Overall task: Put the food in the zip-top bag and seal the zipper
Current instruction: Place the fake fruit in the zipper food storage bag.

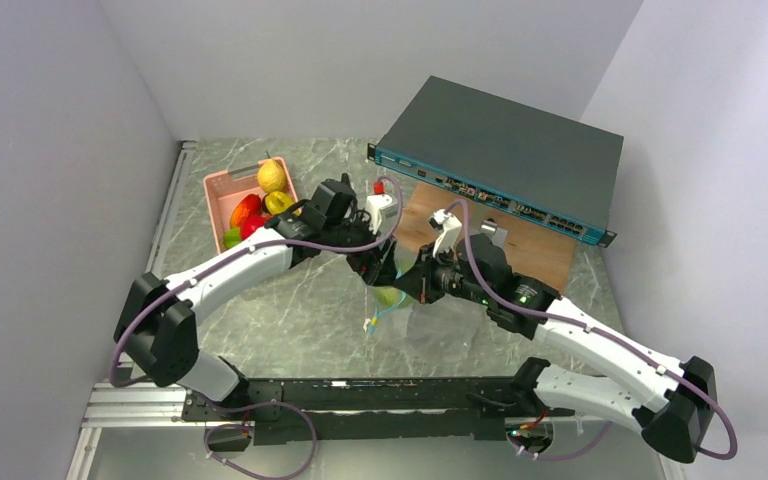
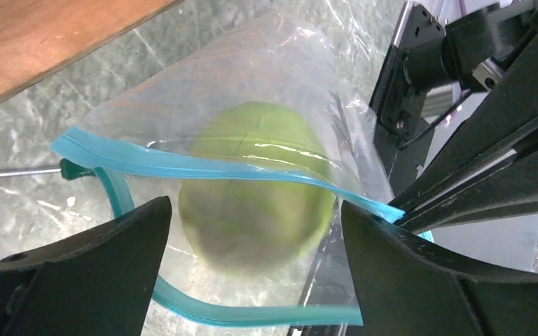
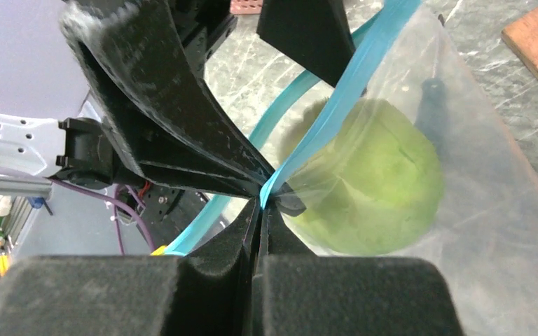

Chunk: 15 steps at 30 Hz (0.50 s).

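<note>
The green fruit (image 2: 256, 189) sits inside the bag (image 2: 301, 63), centre of the left wrist view, under the zipper (image 2: 182, 164), whose two lips gape apart. My left gripper (image 2: 253, 218) hangs wide over the mouth, holding nothing. My right gripper (image 3: 261, 201) is pinched tight on one zipper lip, mid-frame in its own view. I'd hold that pinch firm and lift the left straight up, clear of the lips. More food (image 1: 273, 176) waits in the basket (image 1: 216, 200), upper left of the top view.

One zip-top bag (image 2: 133, 112), one green fruit (image 2: 256, 189) inside, five fruits (image 1: 272, 175) in one pink basket (image 1: 218, 190)
</note>
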Tool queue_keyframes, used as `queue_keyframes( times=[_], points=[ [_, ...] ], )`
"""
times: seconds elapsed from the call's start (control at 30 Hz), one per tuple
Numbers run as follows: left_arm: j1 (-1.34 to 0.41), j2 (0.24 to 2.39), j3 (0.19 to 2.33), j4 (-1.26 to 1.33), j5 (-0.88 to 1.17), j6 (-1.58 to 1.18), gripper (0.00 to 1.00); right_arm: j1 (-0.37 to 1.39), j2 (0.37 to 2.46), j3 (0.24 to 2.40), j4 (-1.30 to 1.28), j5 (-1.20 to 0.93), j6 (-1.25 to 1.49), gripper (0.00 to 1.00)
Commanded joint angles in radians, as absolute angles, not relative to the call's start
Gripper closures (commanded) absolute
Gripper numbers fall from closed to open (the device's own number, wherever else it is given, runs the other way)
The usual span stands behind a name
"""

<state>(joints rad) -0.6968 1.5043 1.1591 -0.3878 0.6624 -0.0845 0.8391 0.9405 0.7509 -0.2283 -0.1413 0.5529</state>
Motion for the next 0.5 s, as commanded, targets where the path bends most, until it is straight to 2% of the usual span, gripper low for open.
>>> queue_keyframes(
  times=[0.0,0.23,0.33,0.4,0.47],
  points=[
    [-0.704,1.38,1.16,-0.353,0.617,-0.081,0.01,0.842,0.914,0.745,-0.19,-0.084,0.566,1.0],
    [-0.692,1.246,1.095,-0.292,0.487,-0.077,0.02,0.839,0.882,0.731,-0.207,-0.059,0.581,1.0],
    [-0.688,1.213,1.077,-0.286,0.389,-0.09,0.11,0.84,0.854,0.743,-0.226,-0.039,0.583,1.0],
    [-0.686,1.206,1.064,-0.276,0.351,-0.102,0.21,0.839,0.838,0.752,-0.24,-0.022,0.584,1.0],
    [-0.686,1.212,1.061,-0.277,0.339,-0.115,0.25,0.838,0.822,0.762,-0.254,-0.003,0.587,1.0]
  ],
)
